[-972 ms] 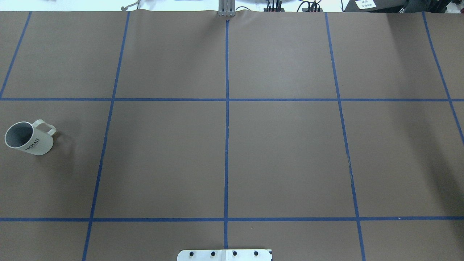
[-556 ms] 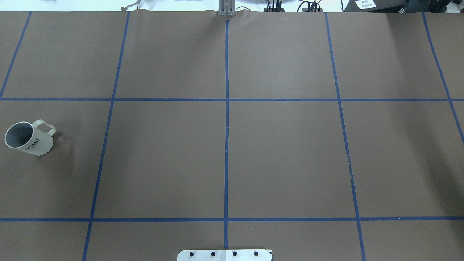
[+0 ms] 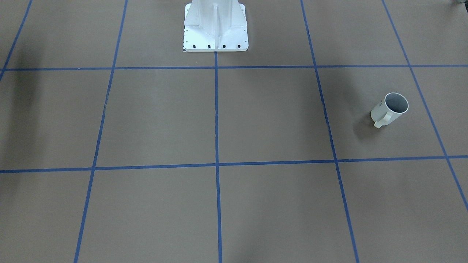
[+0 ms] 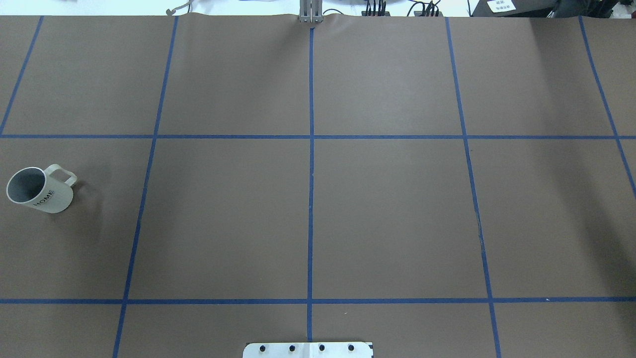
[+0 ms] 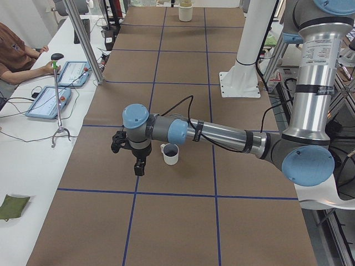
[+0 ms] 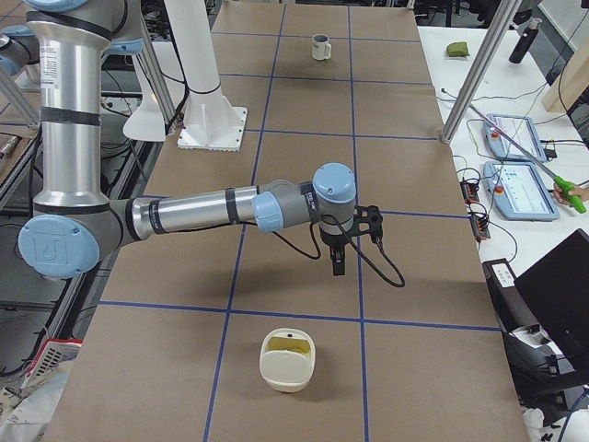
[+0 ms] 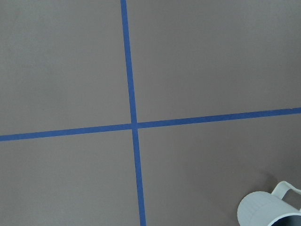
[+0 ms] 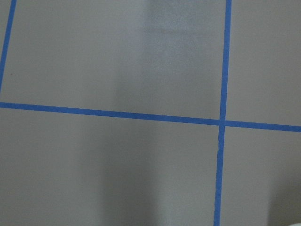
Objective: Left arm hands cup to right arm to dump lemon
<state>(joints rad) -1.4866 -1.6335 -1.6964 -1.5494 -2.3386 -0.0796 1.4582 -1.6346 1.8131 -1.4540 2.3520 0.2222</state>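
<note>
The cup (image 4: pixel 39 189) is a cream-white mug with "HOME" lettering. It stands upright at the table's left side, handle toward the far right. It also shows in the front-facing view (image 3: pixel 388 109), the left view (image 5: pixel 171 154), far off in the right view (image 6: pixel 319 47) and at the bottom edge of the left wrist view (image 7: pixel 268 209). Its inside looks dark grey and no lemon shows in it. My left gripper (image 5: pixel 138 168) hangs above the table just beside the cup, apart from it. My right gripper (image 6: pixel 337 265) hangs over bare table. I cannot tell whether either is open or shut.
A cream container (image 6: pixel 287 361) with something yellowish inside stands at the table's right end, also seen far off in the left view (image 5: pixel 185 11). The robot's white base (image 3: pixel 215 25) stands at the near middle. An operator's bench with tablets (image 5: pixel 58 88) runs along the far edge.
</note>
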